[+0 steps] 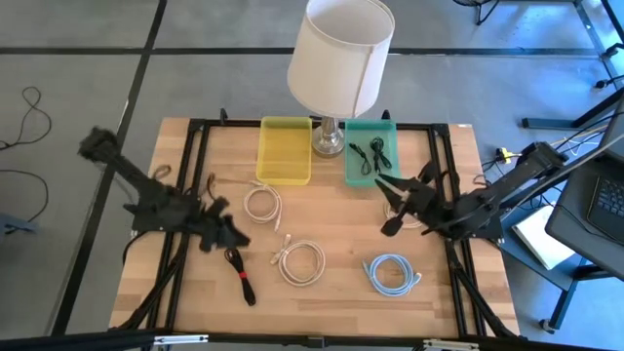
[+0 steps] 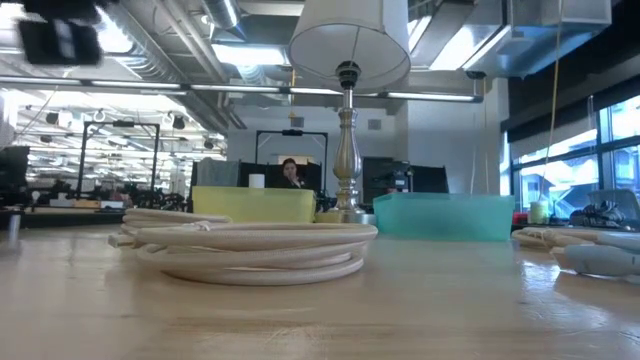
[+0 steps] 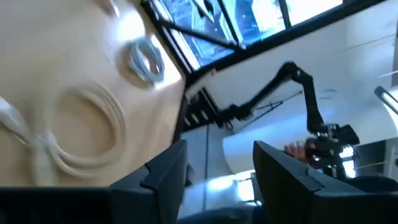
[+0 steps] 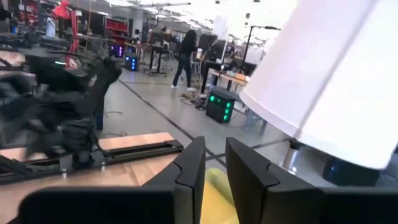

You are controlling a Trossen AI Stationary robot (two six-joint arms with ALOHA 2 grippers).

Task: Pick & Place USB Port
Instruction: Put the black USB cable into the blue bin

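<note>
At the table's left side the left gripper (image 1: 232, 237) hovers well above the wood with its fingers wide apart and nothing between them. Just beside it, toward the near edge, lies the black cable (image 1: 241, 276), bundled with a red tie (image 1: 243, 276). This is probably the USB piece to be moved, though that is a judgement. Its bundle is long and thin, with the long axis running from under the gripper diagonally toward the near edge. Which end carries the plug is too small to tell. Farther right are a white coil (image 1: 261, 203) and a second white coil (image 1: 300, 261), then the yellow bin (image 1: 285, 175), the lamp (image 1: 338, 54) and the teal bin (image 1: 357, 174), which already holds black cables (image 1: 370, 154). A blue coil (image 1: 392, 273) lies near the front right. The right gripper (image 1: 392, 207) hangs in front of the teal bin, its fingers drawn to a narrow gap and holding nothing. The main risk is closing along the bundle instead of across it, so the fingers slip off or catch only one loop. The bundle could then unravel and drag across the second white coil. A carry toward the bins could also brush the lamp or cross the right arm
</note>
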